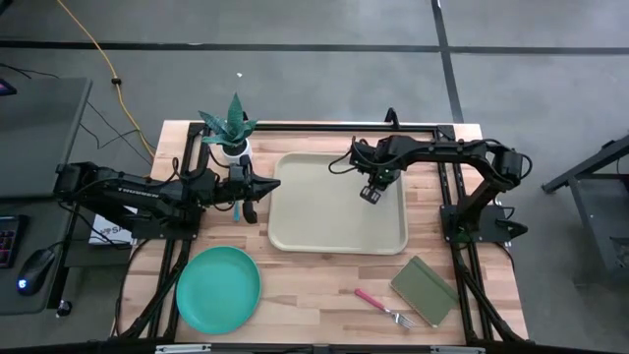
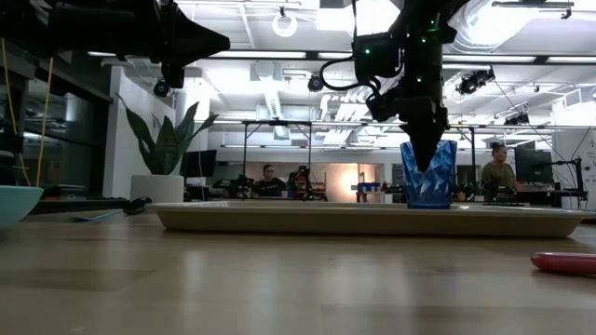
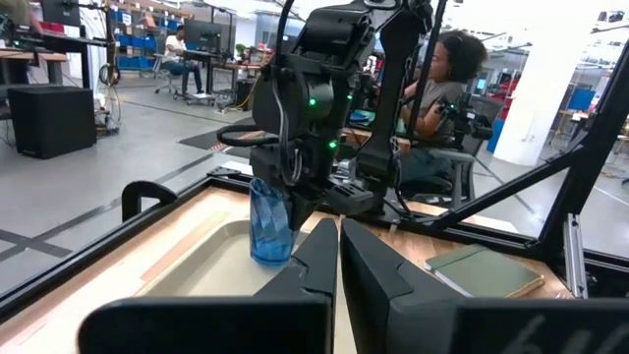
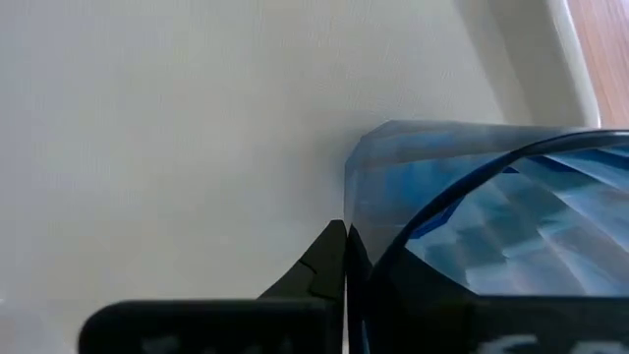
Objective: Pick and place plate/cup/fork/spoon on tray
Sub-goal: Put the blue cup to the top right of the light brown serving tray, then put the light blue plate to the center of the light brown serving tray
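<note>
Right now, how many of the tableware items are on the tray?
1. Only the cup stands on the tray, held by the right gripper. The plate, fork and spoon lie on the table.

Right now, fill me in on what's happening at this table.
The right claw is pinching the rim of the blue cup, which stands upright on the beige tray. The left claw is shut and empty, waiting beside the tray near the potted plant. The teal plate and the fork lie on the table off the tray.
</note>
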